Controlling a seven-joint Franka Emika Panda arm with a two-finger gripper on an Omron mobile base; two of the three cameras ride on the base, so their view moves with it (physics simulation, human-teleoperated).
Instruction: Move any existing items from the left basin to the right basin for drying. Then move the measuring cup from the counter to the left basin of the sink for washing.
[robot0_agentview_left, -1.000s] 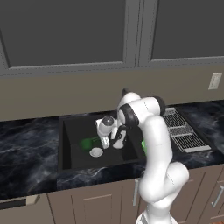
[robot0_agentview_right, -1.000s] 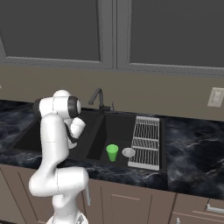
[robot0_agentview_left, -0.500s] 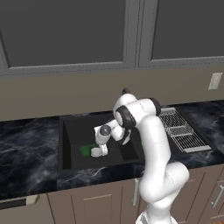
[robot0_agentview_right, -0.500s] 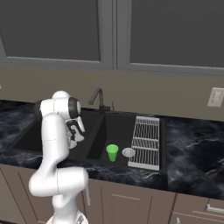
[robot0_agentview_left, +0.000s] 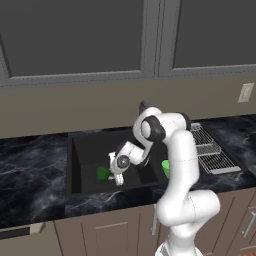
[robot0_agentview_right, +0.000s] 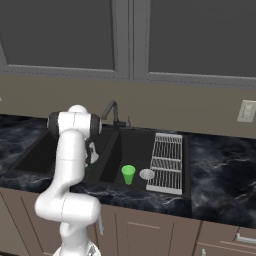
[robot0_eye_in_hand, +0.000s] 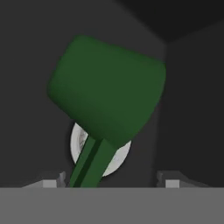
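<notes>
The dark green measuring cup (robot0_agentview_left: 103, 173) is down in the wide left basin (robot0_agentview_left: 85, 147), just left of my gripper (robot0_agentview_left: 118, 178). In the hand view the measuring cup (robot0_eye_in_hand: 107, 92) is tilted in front of the silver drain (robot0_eye_in_hand: 120, 159). Its stick handle (robot0_eye_in_hand: 89, 162) runs back between my fingers, nearer the left fingertip (robot0_eye_in_hand: 54, 181). My gripper (robot0_eye_in_hand: 111, 183) is open and neither finger presses the handle. The light-green tumbler (robot0_agentview_right: 128, 174) stands upright in the narrow right basin (robot0_agentview_right: 135, 147), and it also peeks out behind my arm as the tumbler (robot0_agentview_left: 165, 167).
A wire dish rack (robot0_agentview_right: 167, 159) lies over the right side of the sink. The dark faucet (robot0_agentview_right: 112, 111) rises behind the divider. The right basin's drain (robot0_agentview_right: 146, 174) sits beside the tumbler. Black marble counter (robot0_agentview_left: 30, 165) runs along both sides, with cabinets overhead.
My hand went lower and further toward the front of the left basin with the measuring cup. The fingers then spread apart and let go of its handle. The tumbler stayed put.
</notes>
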